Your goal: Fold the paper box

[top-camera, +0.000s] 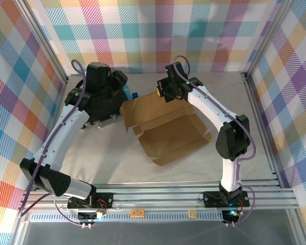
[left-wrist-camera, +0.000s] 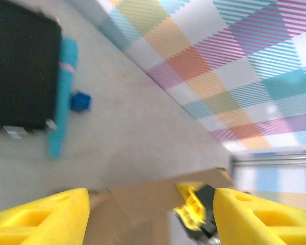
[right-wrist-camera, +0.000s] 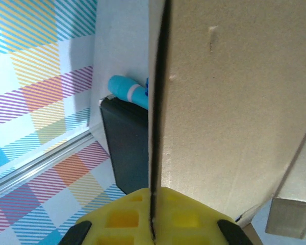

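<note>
At the centre of the top view, the paper box (top-camera: 166, 130) lies opened out on the pale bench (top-camera: 117, 163). It is thin brown corrugated card with creases and notched flaps. Its far flap runs up to the right claw (right-wrist-camera: 153, 199), which is clenched on the card; the sheet shows edge-on there as a dark line splitting the yellow tip. The left claw (left-wrist-camera: 152, 199) is released, its yellow halves wide apart at the bottom of a blurred wrist view, with the card's edge between them. At the box's left, a black case (top-camera: 106, 109) is mostly hidden beneath the left arm. A teal tube (left-wrist-camera: 61, 97) and a small blue object (left-wrist-camera: 80, 101), too blurred to identify, lie beside it. Checked walls (top-camera: 194, 30) ring the bench.
</note>
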